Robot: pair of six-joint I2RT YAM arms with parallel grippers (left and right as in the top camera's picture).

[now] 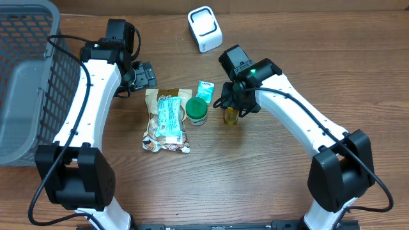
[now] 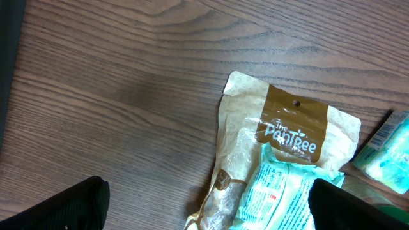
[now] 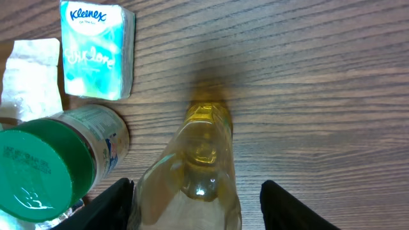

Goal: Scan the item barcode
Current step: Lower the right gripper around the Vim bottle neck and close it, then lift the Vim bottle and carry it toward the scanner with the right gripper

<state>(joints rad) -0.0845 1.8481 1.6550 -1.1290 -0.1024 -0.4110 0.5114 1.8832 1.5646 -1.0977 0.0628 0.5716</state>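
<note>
Overhead view: two arms are sharing one tabletop (image 1: 287,38). One white scanner (image 1: 204,29) is sitting at the far side, apart from the goods, probably so an item can be carried to it. One plastic basket (image 1: 25,83) is waiting at the left, likely for finished items. Five items are lying bunched between the arms: one brown pouch (image 1: 153,131) carrying one teal packet (image 1: 170,115), one green-lidded jar (image 1: 196,110), one tissue pack (image 1: 204,91) and one yellow bottle (image 1: 231,115). Left wrist view: the left jaws are standing wide apart, gripping nothing, hovering over the pouch's top edge, seemingly idle. Right wrist view: the right jaws are straddling the bottle, just beside the jar, a gap showing at one side, so not gripping; this bottle is evidently the item chosen for scanning.
</note>
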